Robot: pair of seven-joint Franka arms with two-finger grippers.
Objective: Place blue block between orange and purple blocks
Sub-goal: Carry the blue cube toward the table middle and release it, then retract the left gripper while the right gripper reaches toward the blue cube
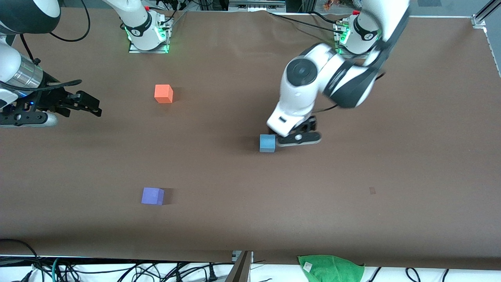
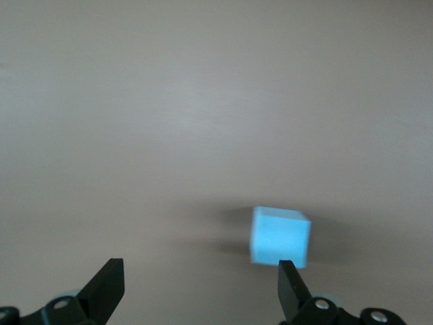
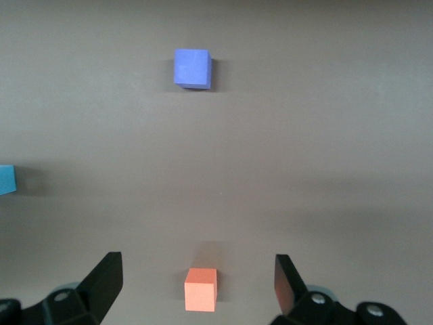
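Observation:
The blue block (image 1: 267,143) rests on the table near the middle. My left gripper (image 1: 294,136) is well above the table near it, toward the left arm's end, open and empty. In the left wrist view the blue block (image 2: 280,235) sits just past one fingertip (image 2: 292,288), not between the jaws of the left gripper (image 2: 201,284). The orange block (image 1: 163,94) lies farther from the front camera and the purple block (image 1: 152,196) nearer, both toward the right arm's end. My right gripper (image 1: 91,105) waits open at the right arm's end; its wrist view shows the orange block (image 3: 201,289), purple block (image 3: 192,68) and blue block (image 3: 5,179).
The brown table cover (image 1: 352,188) spans the whole surface. A green cloth (image 1: 330,268) lies off the table's near edge, with cables along that edge. The arm bases (image 1: 148,35) stand at the table's edge farthest from the front camera.

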